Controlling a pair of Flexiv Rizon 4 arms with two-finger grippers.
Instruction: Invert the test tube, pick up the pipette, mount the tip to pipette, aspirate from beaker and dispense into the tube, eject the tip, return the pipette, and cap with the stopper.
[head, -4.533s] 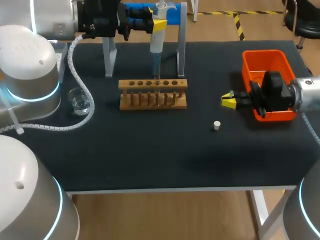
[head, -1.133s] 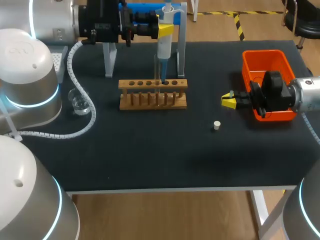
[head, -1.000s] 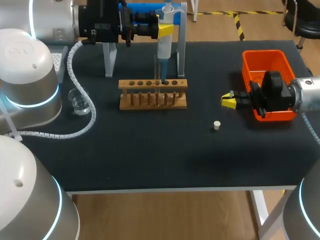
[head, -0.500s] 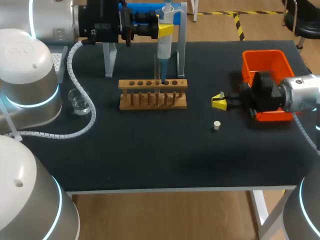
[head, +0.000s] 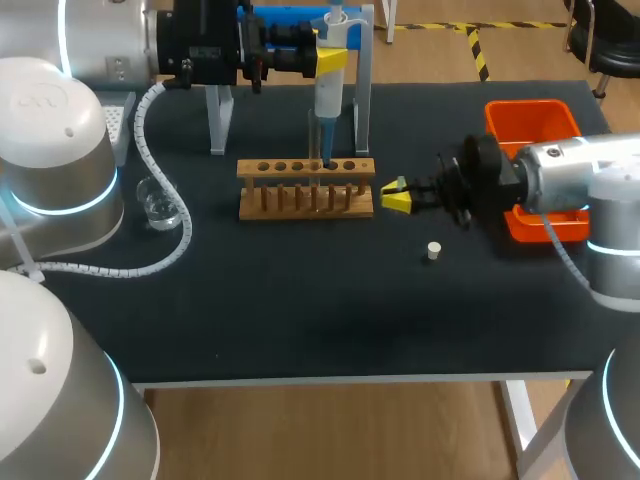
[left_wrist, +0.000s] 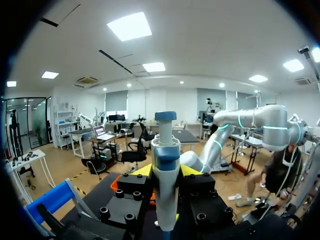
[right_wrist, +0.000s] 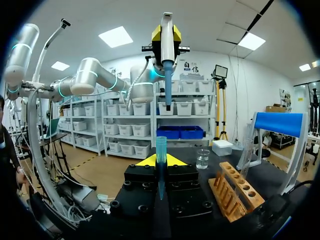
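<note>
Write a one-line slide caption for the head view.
Left gripper holds the pipette above the rack; right gripper hovers beside it.

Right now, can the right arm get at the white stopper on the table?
Probably yes: the stopper lies in the open near the right tool, though that tool holds a pipette tip.

- left arm (head: 110, 45): comes in from the left rear corner. The wrist lies horizontal along the far side of the surface (head: 300, 300).
- left claw (head: 331, 57): raised well above the surface and pointing sideways to the right. Its fingers are closed from both sides on the body of the pipette (head: 326, 95), which hangs upright.
- right arm (head: 575, 175): comes in from the right. The forearm is roughly level, low over the surface, and extended leftward.
- right claw (head: 396, 196): points left with its yellow tips close together. In the right wrist view it is clamped on a blue pipette tip (right_wrist: 160, 150), which stands upright between the fingers.
</note>
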